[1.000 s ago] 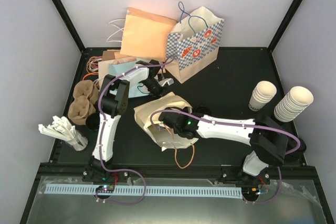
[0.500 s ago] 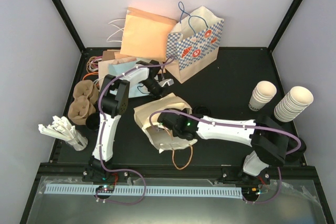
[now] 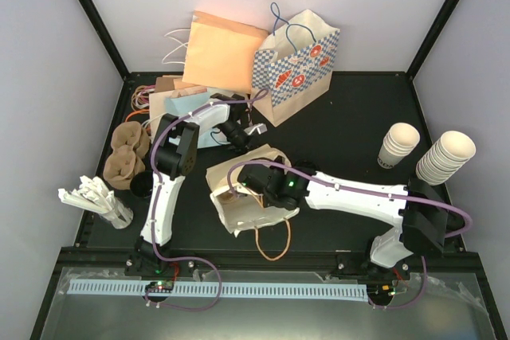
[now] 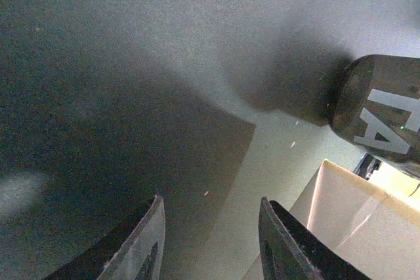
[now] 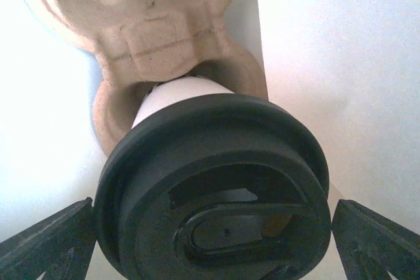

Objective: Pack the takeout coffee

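Inside the cream paper bag [image 3: 239, 216], which stands tilted at the middle of the black table [image 3: 351, 117] with its mouth upward and toward the near edge, sits the takeout coffee [image 5: 216, 181]. The right wrist view shows it close up. Its white cup stands in a pocket of a brown pulp carrier [image 5: 164, 37], its black lid faces the camera, and the bag's pale walls show on both sides. The right gripper [image 5: 213, 202] is spread wide and holds nothing, with one finger at each side of the lid, just beside its rim. From above, the right arm reaches leftward across the table into the bag's mouth, and the cup itself is hidden there.

The left gripper [image 4: 210, 201] hangs just beyond the bag's far edge. Its fingers [image 4: 141, 247] are parted with nothing between them, above the dark tabletop. A pale corner of the bag and a black cup with pale lettering lie to the right in that view.

An orange cord handle [image 3: 271, 238] trails from the bag toward the near edge. At the far side stand a checkered gift bag [image 3: 299, 65] and a tan paper bag [image 3: 223, 49]. Two stacks of lidless cups [image 3: 445, 157] stand at the right, and spare pulp carriers [image 3: 127, 153] lie at the left.
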Robot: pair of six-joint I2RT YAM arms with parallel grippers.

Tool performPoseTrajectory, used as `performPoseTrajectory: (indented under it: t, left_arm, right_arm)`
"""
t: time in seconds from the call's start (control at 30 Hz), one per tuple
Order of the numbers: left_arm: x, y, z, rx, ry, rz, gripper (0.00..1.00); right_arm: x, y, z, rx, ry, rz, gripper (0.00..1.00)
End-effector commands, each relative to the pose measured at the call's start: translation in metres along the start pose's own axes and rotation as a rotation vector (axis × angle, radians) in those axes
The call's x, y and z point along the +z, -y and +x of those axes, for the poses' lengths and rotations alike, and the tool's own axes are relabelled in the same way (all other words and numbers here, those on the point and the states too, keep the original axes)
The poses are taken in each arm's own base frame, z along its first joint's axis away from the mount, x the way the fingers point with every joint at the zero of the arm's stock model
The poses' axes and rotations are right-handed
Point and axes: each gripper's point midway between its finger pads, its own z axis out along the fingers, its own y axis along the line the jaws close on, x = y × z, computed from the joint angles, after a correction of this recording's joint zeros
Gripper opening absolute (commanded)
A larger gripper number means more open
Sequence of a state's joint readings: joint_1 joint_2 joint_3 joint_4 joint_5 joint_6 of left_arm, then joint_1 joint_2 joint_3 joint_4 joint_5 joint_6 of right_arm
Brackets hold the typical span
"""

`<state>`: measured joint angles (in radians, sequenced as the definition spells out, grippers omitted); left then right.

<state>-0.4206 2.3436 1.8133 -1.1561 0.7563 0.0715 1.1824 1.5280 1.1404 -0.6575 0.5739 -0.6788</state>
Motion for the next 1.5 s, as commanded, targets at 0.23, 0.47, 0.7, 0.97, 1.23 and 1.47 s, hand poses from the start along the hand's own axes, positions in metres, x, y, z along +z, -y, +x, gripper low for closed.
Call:
performPoseTrajectory:
  t: [0.23, 0.47, 0.7, 0.97, 1.23, 1.47]
  left_arm:
    - [-0.014, 0.020, 0.007, 0.006, 0.005, 0.001, 0.63]
    - [-0.043, 0.027, -0.008, 0.027, 0.100, -0.046, 0.89]
    - [-0.085, 0.023, -0.021, 0.031, 0.209, -0.162, 0.99]
    - [-0.194, 0.054, -0.020, 0.100, 0.529, -0.372, 0.99]
    - [-0.281, 0.077, 0.035, 0.129, 0.874, -0.535, 0.99]
    - [-0.305, 0.119, 0.100, 0.261, 1.084, -0.488, 0.99]
  right_arm:
    - [-0.037, -0.032, -0.002, 0.018, 0.018, -0.313, 1.00]
    - [-0.044, -0.041, 0.002, 0.041, 0.002, -0.377, 1.00]
    - [-0.044, -0.033, -0.004, 0.046, 0.033, -0.349, 1.00]
    - [-0.053, 0.000, -0.019, 0.097, 0.119, -0.280, 1.00]
    - [-0.060, 0.020, -0.032, 0.120, 0.198, -0.289, 1.00]
    - [-0.061, 0.018, -0.035, 0.139, 0.226, -0.367, 1.00]
